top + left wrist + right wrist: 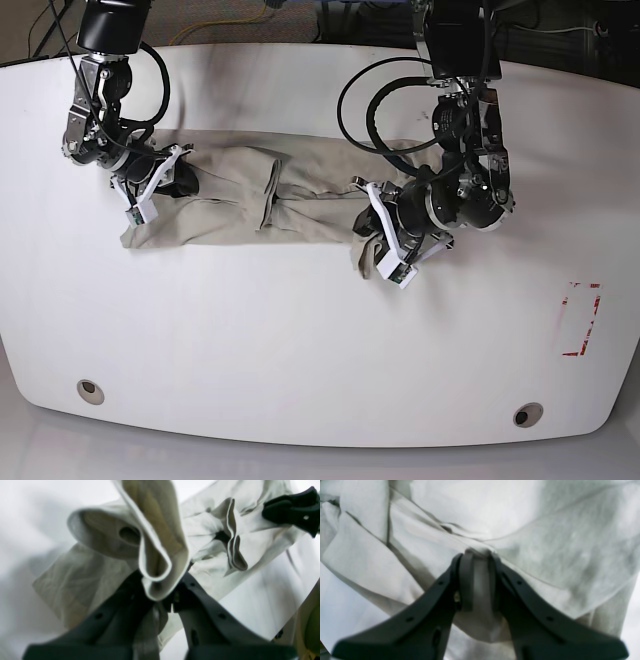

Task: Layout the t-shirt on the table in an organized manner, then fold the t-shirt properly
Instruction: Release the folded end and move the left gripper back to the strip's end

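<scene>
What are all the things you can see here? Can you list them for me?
t-shirt: one, beige-khaki, stretched in a crumpled band across the middle of the table between the two grippers.
table: one, glossy white, under everything.
round holes: two, grey, near the table's front edge, one toward each corner.
dashed rectangle mark: one, red, on the table's right side in the base view.
cables: several, black, looping beside the arms.
left gripper: one, dark, shut on a bunched fold of the t-shirt.
right gripper: one, dark, shut on the t-shirt's other end.
</scene>
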